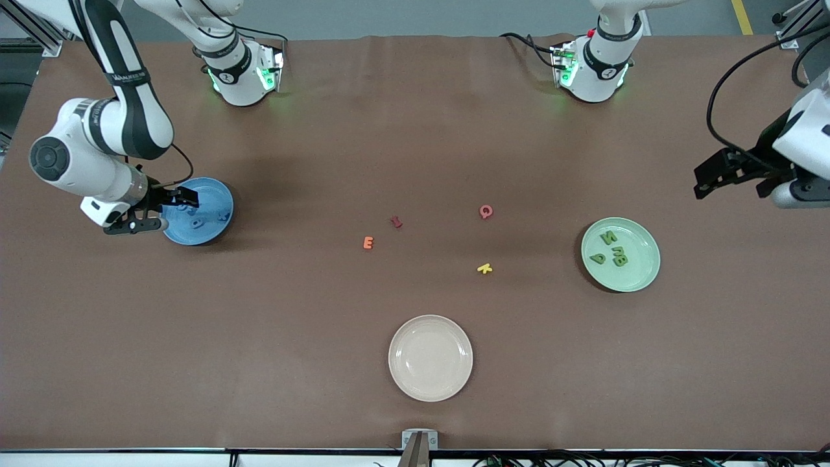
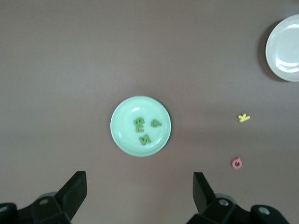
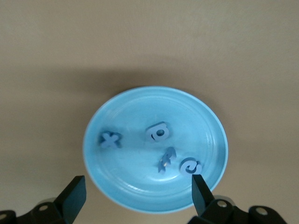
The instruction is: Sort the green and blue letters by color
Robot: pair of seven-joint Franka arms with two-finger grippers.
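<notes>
Brown desk [image 1: 415,130], two arms, three plates, loose toy letters. Blue plate [image 1: 211,230] toward the right arm's end of the desk, holding four blue letters [image 3: 160,132]: an X, a rounded letter with a hole, a slanted piece and a curled one, all lying apart from each other inside the rim. Green plate [image 1: 642,272] toward the left arm's end, holding the green letters [image 1: 609,248] clustered near its middle; the front view shows an N, a B and a P-like shape, and a fourth beside the B cannot be made out with certainty. Cream plate [image 1: 430,358] near the middle of the desk's edge closest to the front camera, nothing visible on it. Between the blue and green plates, on the bare desk: orange E [image 1: 368,243], dark red letter [image 1: 396,222], pink letter [image 1: 486,211] and yellow K [image 1: 484,268], all well apart. Right hand [image 1: 170,207] over the blue plate's rim at the side toward the desk's end, fingers spread wide, nothing between them. Left hand [image 1: 703,181] raised over the left arm's end of the desk, clear of the green plate, fingers spread wide and holding nothing; that arm is moving.
</notes>
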